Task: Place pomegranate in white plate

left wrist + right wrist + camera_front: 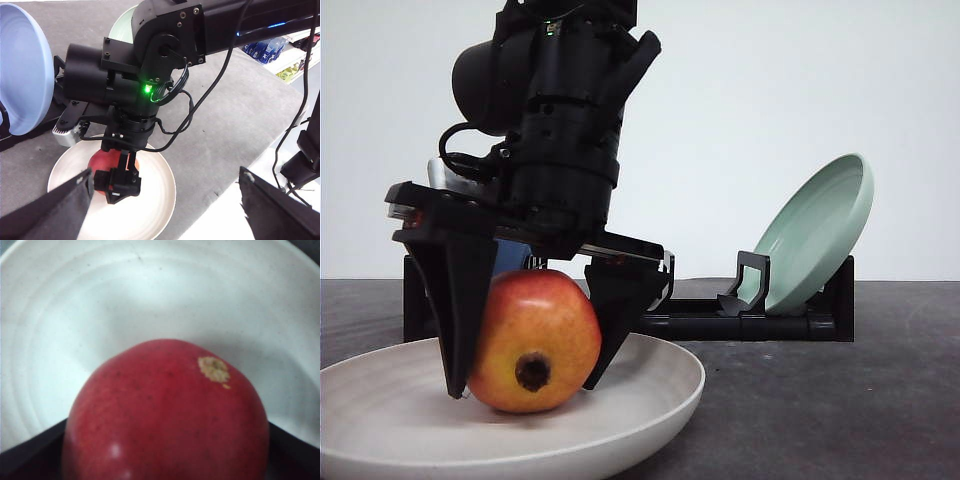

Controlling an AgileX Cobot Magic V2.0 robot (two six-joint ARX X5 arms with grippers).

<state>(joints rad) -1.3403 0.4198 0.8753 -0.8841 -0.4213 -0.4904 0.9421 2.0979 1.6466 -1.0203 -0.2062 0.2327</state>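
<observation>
Over the white plate (650,400), the right gripper (525,375) clamps the pomegranate (535,340), seemingly touching it; no readable writing

pomegranate (535,340) in white plate (650,395), rack (720,322) behind, right

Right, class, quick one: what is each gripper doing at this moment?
Right gripper: closed on the pomegranate, inside the white plate.
Left gripper: open, holding nothing.
</observation>
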